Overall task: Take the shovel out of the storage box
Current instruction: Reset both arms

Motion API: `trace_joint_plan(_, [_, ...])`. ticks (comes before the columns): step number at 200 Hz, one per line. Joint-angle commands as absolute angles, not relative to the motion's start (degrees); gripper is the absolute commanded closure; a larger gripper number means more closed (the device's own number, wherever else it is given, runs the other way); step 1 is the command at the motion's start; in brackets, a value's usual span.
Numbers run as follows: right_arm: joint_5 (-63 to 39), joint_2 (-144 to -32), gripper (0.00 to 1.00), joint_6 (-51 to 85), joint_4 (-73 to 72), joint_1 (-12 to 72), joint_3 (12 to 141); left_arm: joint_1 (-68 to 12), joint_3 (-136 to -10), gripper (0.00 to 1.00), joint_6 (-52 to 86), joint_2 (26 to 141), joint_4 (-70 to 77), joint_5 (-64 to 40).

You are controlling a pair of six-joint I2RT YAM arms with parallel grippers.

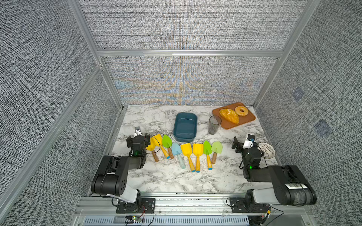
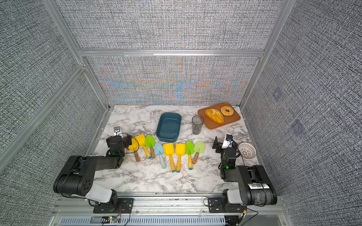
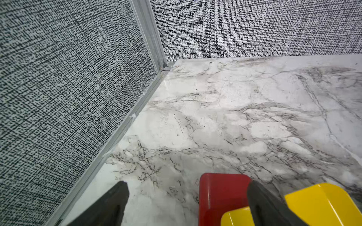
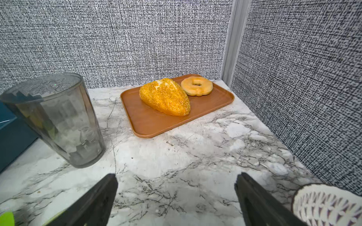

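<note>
Dark teal rectangular plastic storage box (image 1: 185,126): upright on the marble tabletop (image 1: 156,180). Row of coloured plastic toy shovels (image 1: 187,149): flat on the tabletop, outside the box, just before it. Left gripper (image 3: 187,185), right gripper (image 4: 176,176): jaws wide apart, holding nothing.

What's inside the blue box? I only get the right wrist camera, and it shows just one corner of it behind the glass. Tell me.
Observer: The blue box is empty in both top views.
Operator: Then locate the shovels for me.
Observer: The shovels lie side by side in a row on the table, on the near side of the box.
</note>
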State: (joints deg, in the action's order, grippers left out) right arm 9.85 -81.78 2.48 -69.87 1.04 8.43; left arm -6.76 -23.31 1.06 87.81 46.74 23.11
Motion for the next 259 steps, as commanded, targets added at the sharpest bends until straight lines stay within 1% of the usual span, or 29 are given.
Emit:
trace_joint_plan(1, [10.5, -83.4, 0.01, 1.3, -74.2, 1.7, 9.5, -6.7, -23.6, 0.01, 1.0, 87.8, 48.0, 22.7])
trace_joint_plan(25, [11.7, -87.4, 0.01, -0.2, -73.2, 3.2, 12.3, -6.7, -23.6, 0.01, 1.0, 87.7, 47.8, 22.7])
trace_joint_plan(223, [11.2, -86.7, 0.01, -0.4, -72.1, 3.1, 12.3, -6.8, -23.1, 0.01, 0.9, 87.5, 48.5, 22.8])
trace_joint_plan(240, [10.5, -85.9, 0.01, -1.3, -76.9, 3.6, 8.9, -6.8, -21.0, 0.01, 1.5, 86.7, 51.2, 24.0])
trace_joint_plan(250, [11.0, -85.2, 0.01, -1.2, -83.5, 3.7, 4.8, -6.8, -19.9, 0.01, 1.5, 86.2, 53.2, 24.0])
trace_joint_plan(259, [13.6, -85.9, 0.01, 0.0, -90.0, 3.6, 1.6, -6.8, -19.9, 0.01, 1.4, 86.3, 53.4, 23.9])
